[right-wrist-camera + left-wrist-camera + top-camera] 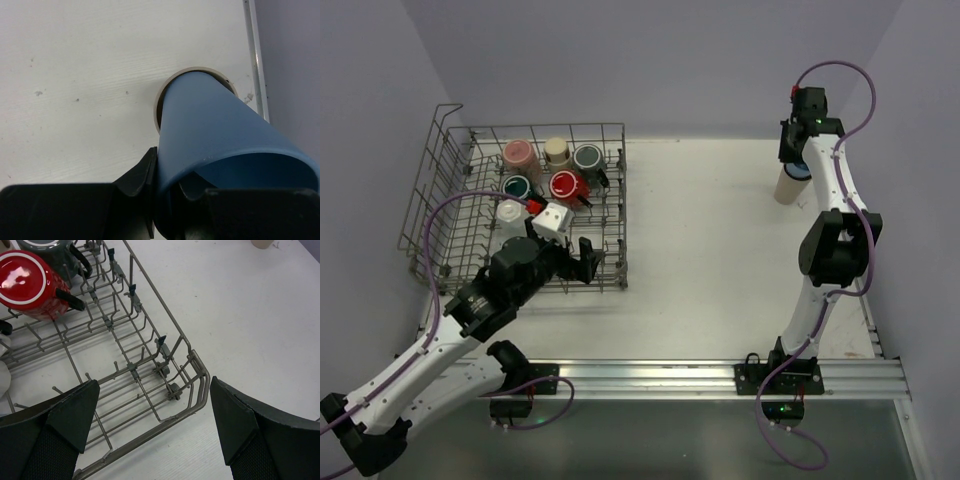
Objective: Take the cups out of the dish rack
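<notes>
From where I stand, the dish rack (610, 235) sits on the left side of the table (710, 250), with most of the cups inside it. Along the far row are a pink cup (519, 154), a cream cup (556, 151) and a grey mug (588, 157). Nearer are a dark teal cup (516, 186), a red mug (567, 185) and a white cup (510, 212). The left gripper (578, 262) hangs over the rack's near right corner with its jaws spread wide and nothing between them. In its own camera the wire corner lies right under the gap, and the red mug is off to the upper left. At the table's far right, well apart from the rack, the right gripper (167, 182) is pinched narrow on the rim of a blue tumbler (215, 130), one finger outside the wall and one inside. That tumbler leans, its base set into the mouth of a cream tumbler (787, 186) that stands on the table.
</notes>
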### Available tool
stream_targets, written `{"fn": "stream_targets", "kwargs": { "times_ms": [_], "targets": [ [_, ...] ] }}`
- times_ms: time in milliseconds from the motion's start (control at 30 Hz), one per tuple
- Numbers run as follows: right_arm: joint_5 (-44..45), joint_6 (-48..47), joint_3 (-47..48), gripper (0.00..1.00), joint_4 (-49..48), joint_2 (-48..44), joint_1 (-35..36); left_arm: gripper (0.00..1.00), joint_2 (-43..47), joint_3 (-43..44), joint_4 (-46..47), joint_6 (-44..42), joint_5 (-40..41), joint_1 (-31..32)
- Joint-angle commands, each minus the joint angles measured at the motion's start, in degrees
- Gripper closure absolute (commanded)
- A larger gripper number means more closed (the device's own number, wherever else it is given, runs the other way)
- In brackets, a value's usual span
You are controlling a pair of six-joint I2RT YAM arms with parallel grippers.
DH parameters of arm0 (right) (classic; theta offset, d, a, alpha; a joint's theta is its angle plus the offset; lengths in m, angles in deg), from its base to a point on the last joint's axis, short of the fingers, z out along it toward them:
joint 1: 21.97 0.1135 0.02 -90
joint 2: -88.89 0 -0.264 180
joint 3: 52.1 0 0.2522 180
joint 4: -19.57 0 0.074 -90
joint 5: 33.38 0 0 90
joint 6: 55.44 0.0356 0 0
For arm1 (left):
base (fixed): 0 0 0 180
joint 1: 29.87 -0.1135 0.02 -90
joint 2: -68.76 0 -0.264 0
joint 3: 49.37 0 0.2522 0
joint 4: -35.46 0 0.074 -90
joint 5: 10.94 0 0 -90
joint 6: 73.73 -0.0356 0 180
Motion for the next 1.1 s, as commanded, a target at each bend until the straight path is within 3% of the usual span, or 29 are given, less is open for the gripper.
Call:
{"fn": "stream_targets", "kwargs": {
  "times_ms": [0, 300, 500, 600, 667, 733, 833, 867, 1067],
  "targets": [
    [-0.32, -1.2, 3.9, 0.83, -0.13, 0.69, -0.29, 0.0, -0.31, -0.42, 2.4, -0.72, 0.35, -0.58],
    [-0.32, -1.47, 4.79, 0.68, -0.22, 1.48, -0.38, 0.0, -1.27, -0.33, 2.4, -0.63, 0.44, -1.46],
    [-0.5, -1.38, 4.08, 0.65, -0.93, -0.27, -0.29, 0.0, -1.89, -0.16, 2.57, -0.63, 0.53, -2.07],
    [-1.9, 0.2, 3.56, 0.57, -1.54, -2.38, -0.12, 0.0, -2.33, 0.11, 2.49, -0.63, 1.75, -2.69],
    [-5.4, 2.47, 2.16, 0.46, -3.72, -6.68, 0.41, 0.0, -2.86, 0.63, 2.31, -0.54, 3.24, -2.95],
    [-9.52, 4.93, -3.89, 0.31, -7.41, -13.33, 1.46, 0.0, -3.82, 1.86, 1.35, 0.68, 8.33, -3.04],
    [-11.65, 8.53, -15.84, 0.19, -17.51, -23.0, 7.5, 0.0, -5.31, 4.4, -3.12, 3.32, 18.87, -3.04],
    [-11.92, 9.33, -19.17, 0.11, -22.58, -25.13, 9.01, 0.0, -6.01, 5.46, -4.36, 4.46, 23.6, -3.04],
    [-17.88, 17.68, -41.59, 0.03, -38.6, -37.78, 19.39, 0.0, -13.74, 17.23, -13.93, 5.96, 32.07, -3.83]
  ]
}}
